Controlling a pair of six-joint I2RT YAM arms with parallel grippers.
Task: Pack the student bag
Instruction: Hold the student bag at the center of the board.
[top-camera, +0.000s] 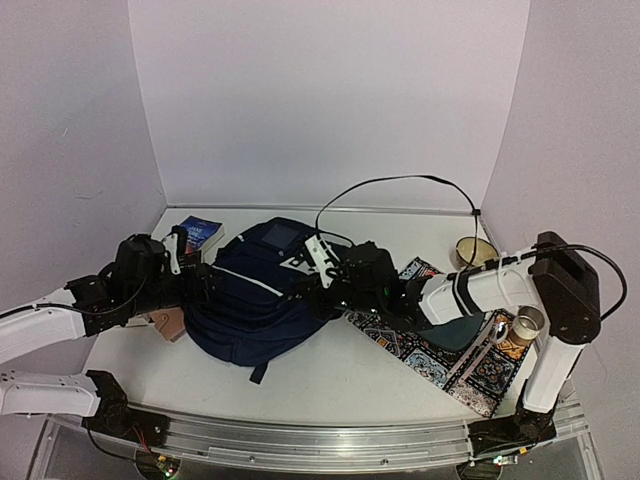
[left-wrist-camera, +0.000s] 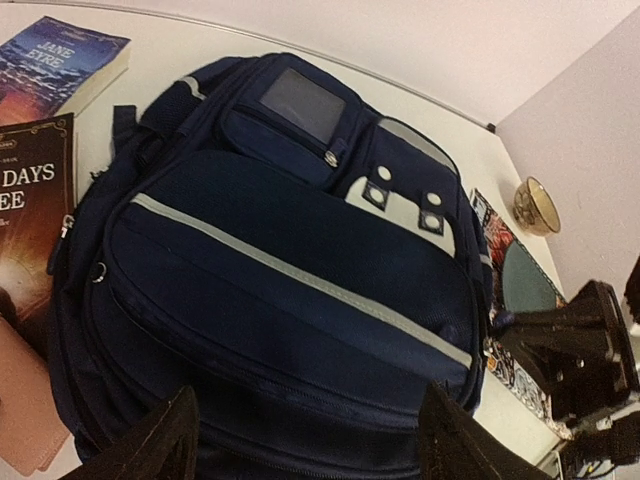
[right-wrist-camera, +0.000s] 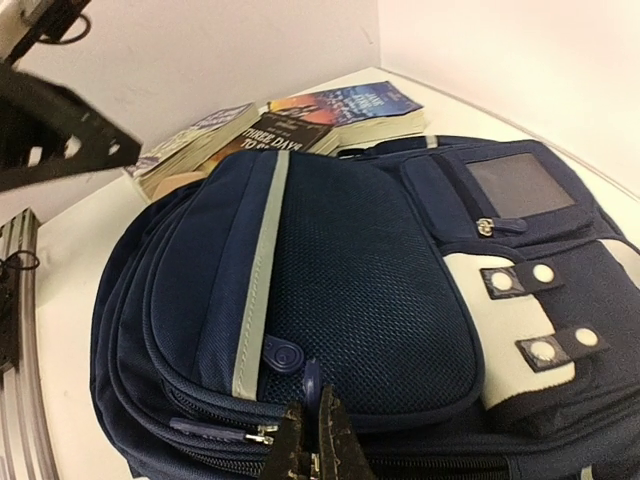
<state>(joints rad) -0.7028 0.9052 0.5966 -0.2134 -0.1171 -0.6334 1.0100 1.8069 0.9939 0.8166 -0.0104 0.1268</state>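
The student bag (top-camera: 250, 300), dark navy with white stripe trim, lies flat in the middle of the table. In the right wrist view my right gripper (right-wrist-camera: 315, 450) is shut on a navy zipper pull tab (right-wrist-camera: 312, 380) at the near edge of the bag (right-wrist-camera: 370, 280). It reaches in from the bag's right side (top-camera: 312, 290). My left gripper (left-wrist-camera: 310, 445) is open over the bag's left edge (top-camera: 195, 275). Its two dark fingertips (left-wrist-camera: 165, 440) stand wide apart above the bag's fabric (left-wrist-camera: 290, 260), with nothing between them.
Paperback books (top-camera: 200, 233) lie left of and behind the bag; two titles (left-wrist-camera: 60, 60) (left-wrist-camera: 30, 220) show in the left wrist view. A pink flat item (left-wrist-camera: 25, 410) lies beside them. A patterned mat (top-camera: 480, 375), a teal item (top-camera: 460, 332), a bowl (top-camera: 472, 250) and a cup (top-camera: 527, 322) are at the right.
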